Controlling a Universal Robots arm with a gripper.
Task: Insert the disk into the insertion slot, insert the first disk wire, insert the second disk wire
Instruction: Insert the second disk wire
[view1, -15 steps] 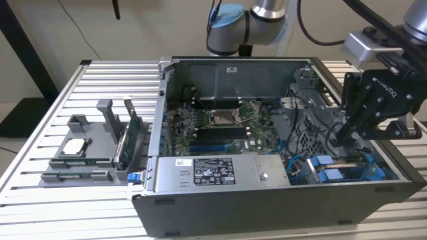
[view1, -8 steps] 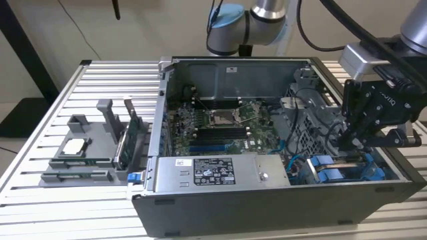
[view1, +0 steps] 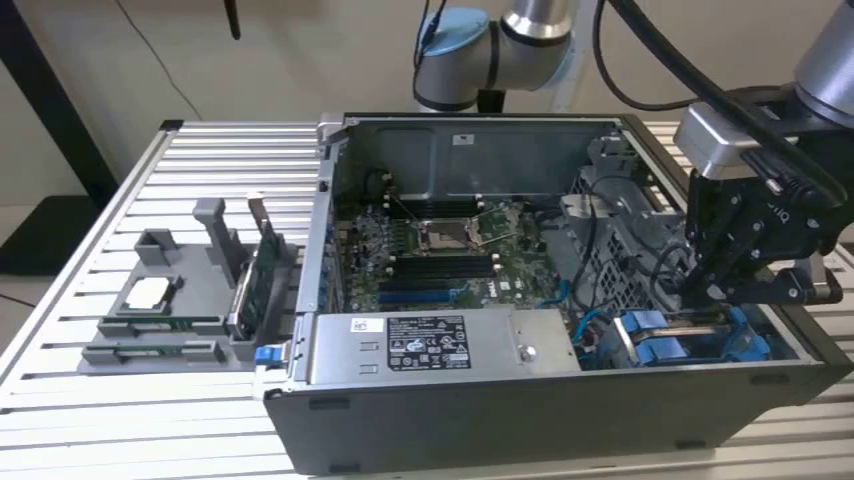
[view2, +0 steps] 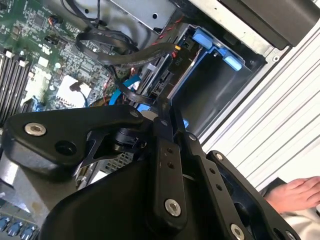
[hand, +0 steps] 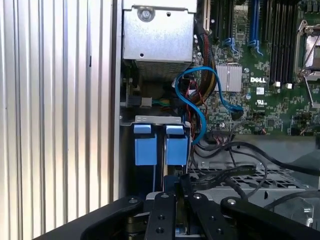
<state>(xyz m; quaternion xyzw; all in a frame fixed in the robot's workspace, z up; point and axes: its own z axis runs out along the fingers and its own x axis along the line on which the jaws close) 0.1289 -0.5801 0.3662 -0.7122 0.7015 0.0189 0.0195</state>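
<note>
I hung over the open case (view1: 534, 420), at its corner on the exterior view's right, just above the drive bay. My jaws were drawn narrow, all but together; I could not tell whether anything was pinched between them. The disk (hand: 176, 147) sat in the bay, its blue frame next to a second blue frame (hand: 145, 147).

A blue cable (hand: 192, 100) looped from the board (view1: 441, 250) down beside the disk. Black cables (view2: 115, 50) crossed close in front of me, lying between me and the bay. The grey power box (view1: 441, 345) stood just beside the bay and carried a black printed label; the print was too small for me to read. White lettering showed on the board in the first wrist view.

The case rested on a slatted counter (view1: 200, 150). Well apart from it, on the exterior view's left, stood a grey holder (view1: 167, 300) with loose parts in it. A person's hand (view2: 295, 192) lay at the counter's edge in the second wrist view.
</note>
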